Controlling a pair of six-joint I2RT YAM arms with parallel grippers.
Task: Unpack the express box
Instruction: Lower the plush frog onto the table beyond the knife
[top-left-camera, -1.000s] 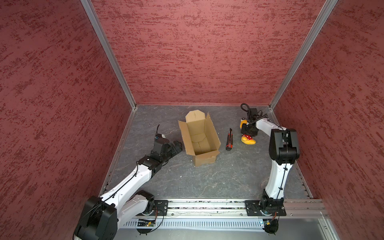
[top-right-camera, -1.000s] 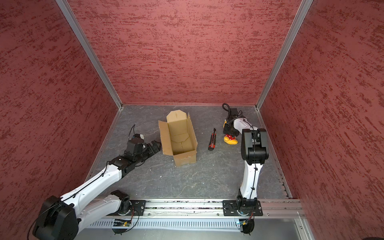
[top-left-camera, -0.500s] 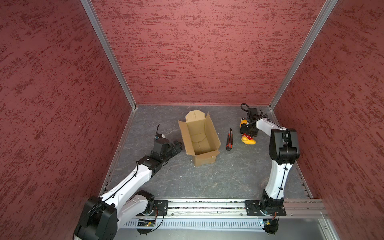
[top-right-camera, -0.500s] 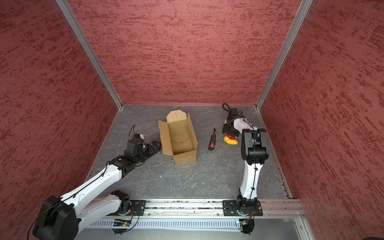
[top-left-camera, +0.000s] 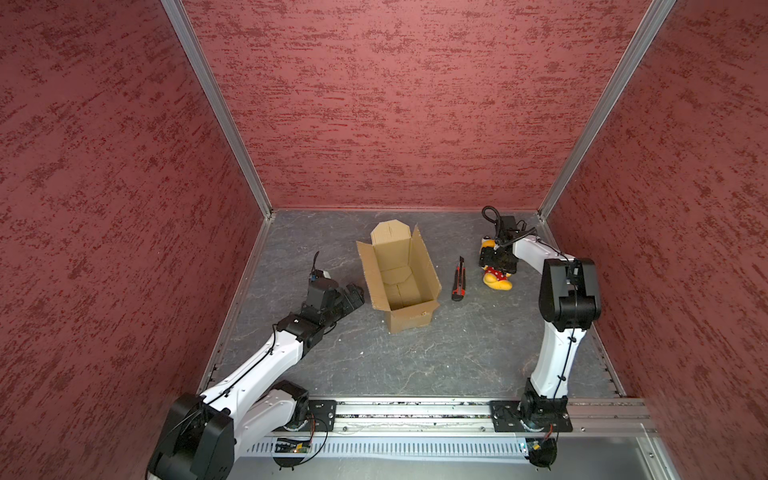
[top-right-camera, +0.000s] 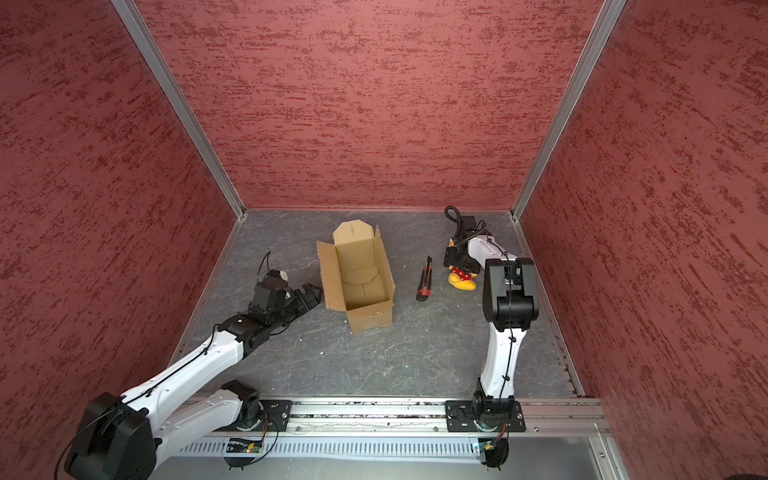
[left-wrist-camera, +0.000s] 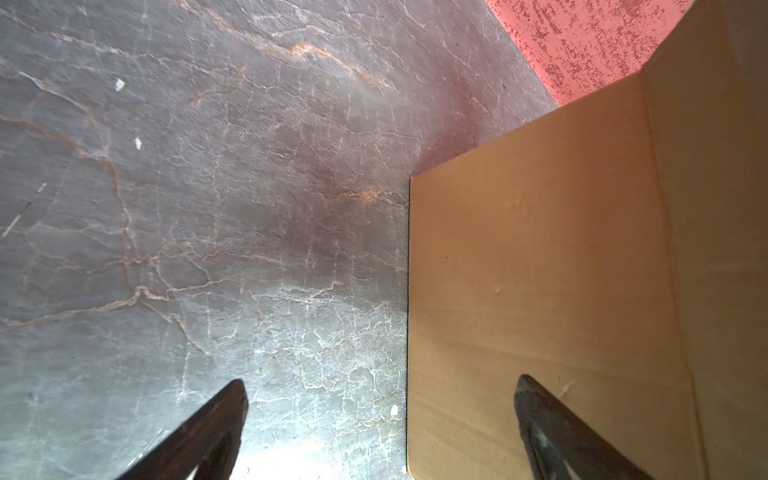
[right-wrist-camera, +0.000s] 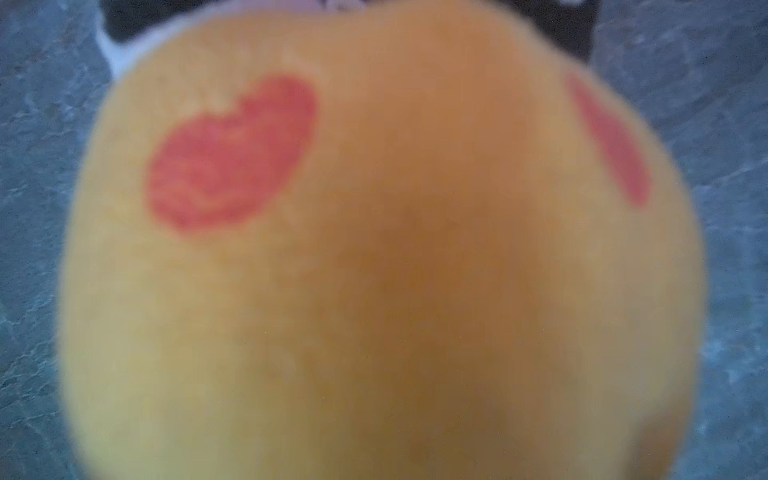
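You find the express box (top-left-camera: 409, 322) at the centre of the table (top-left-camera: 415, 365), flaps up, seemingly empty. Judged light, its corrugated walls stiff yet crushable; grip a long wall's rim. The left gripper (top-left-camera: 353, 296) stands wide open beside it. The right gripper (top-left-camera: 496, 262) covers the plush toy (top-left-camera: 496, 280); its jaws cannot be told.

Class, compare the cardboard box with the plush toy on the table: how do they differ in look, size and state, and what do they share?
The express box is plain brown cardboard; the plush toy is yellow-orange with red patches. The express box is far larger than the plush toy. The express box stands open, flaps spread, and looks empty; the plush toy lies partly under the right gripper. Both rest on the grey table.
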